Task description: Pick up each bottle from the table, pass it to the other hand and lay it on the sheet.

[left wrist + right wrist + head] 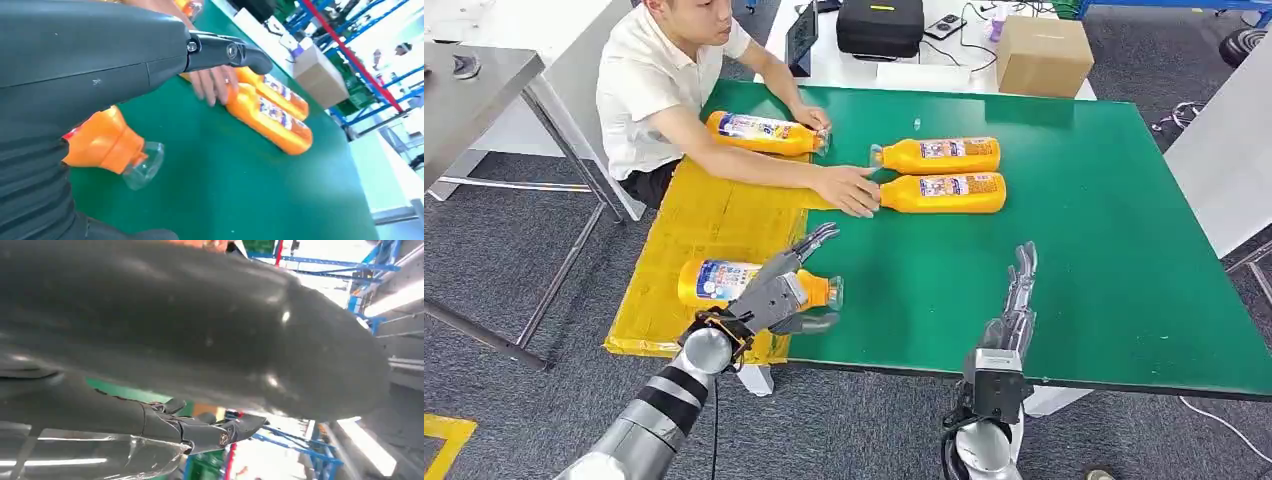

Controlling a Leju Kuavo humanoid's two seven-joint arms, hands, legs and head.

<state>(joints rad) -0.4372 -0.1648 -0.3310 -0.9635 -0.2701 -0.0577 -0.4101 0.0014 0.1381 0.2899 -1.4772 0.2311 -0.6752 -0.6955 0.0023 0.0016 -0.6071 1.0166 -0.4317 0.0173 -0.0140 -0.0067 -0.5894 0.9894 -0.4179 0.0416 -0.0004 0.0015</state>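
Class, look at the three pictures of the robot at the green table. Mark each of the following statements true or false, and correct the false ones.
1. Four orange bottles are in view. True: one under the left robot hand, one by the person, two side by side.
2. The right robot hand holds a bottle. False: it is open and holds nothing.
3. The bottle at the left robot hand stands upright. False: it lies on its side.
4. A cardboard box sits beyond the green table. True.
5. The yellow sheet covers the table's right side. False: it lies at the left.
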